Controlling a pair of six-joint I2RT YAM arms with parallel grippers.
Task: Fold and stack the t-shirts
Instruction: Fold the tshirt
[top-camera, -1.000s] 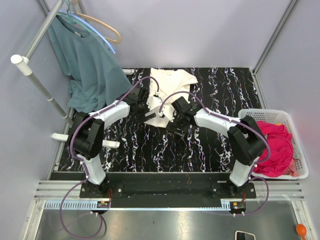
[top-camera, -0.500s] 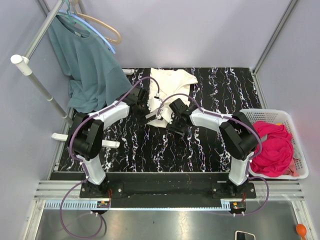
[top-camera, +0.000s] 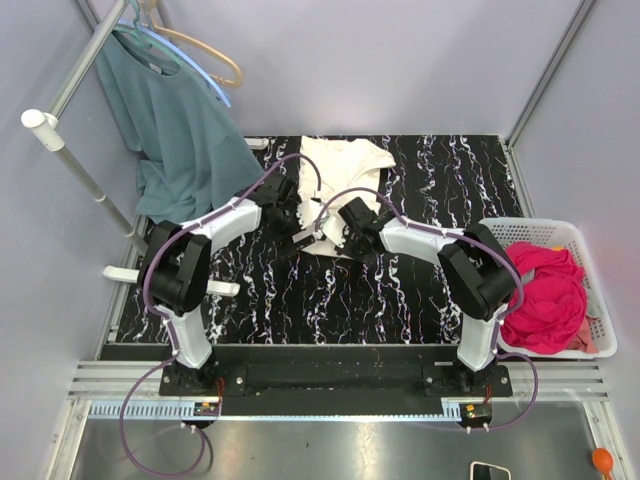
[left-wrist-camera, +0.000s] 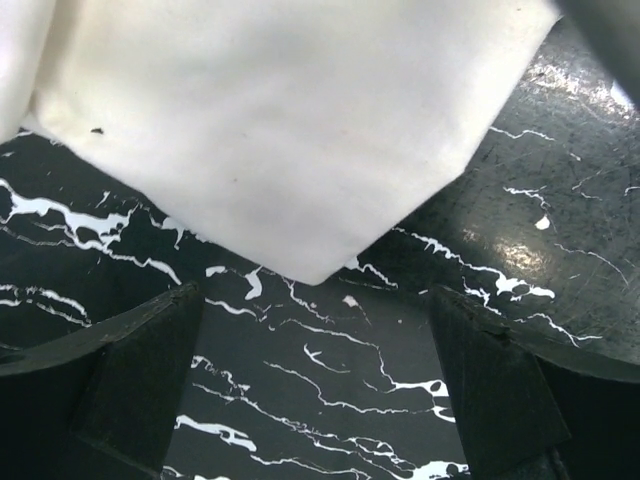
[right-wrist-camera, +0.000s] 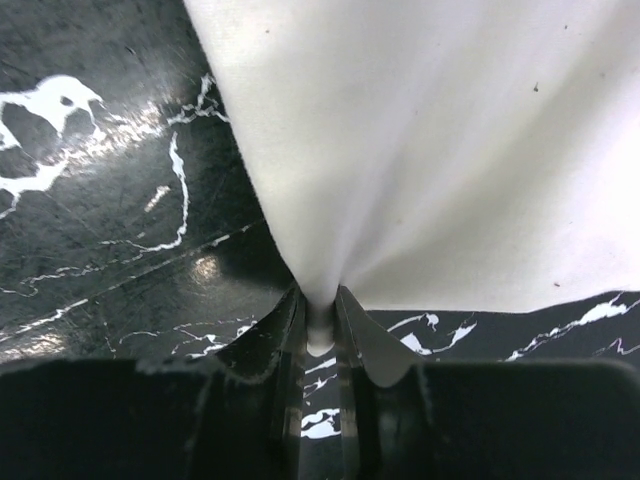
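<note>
Three tees show. The worktop (top-camera: 430, 290) carries the cream tee (top-camera: 345, 160), bunched just ahead of both tools. The pink tee (top-camera: 555, 285) lies in a basket (top-camera: 530, 226), well off to the right of the right tool (right-wrist-camera: 320, 325). That tool is pinched closed on the cream tee's near edge. The left tool (left-wrist-camera: 315, 335) stands wide open, holding nothing, with a cloth corner just ahead of its fingers.
</note>
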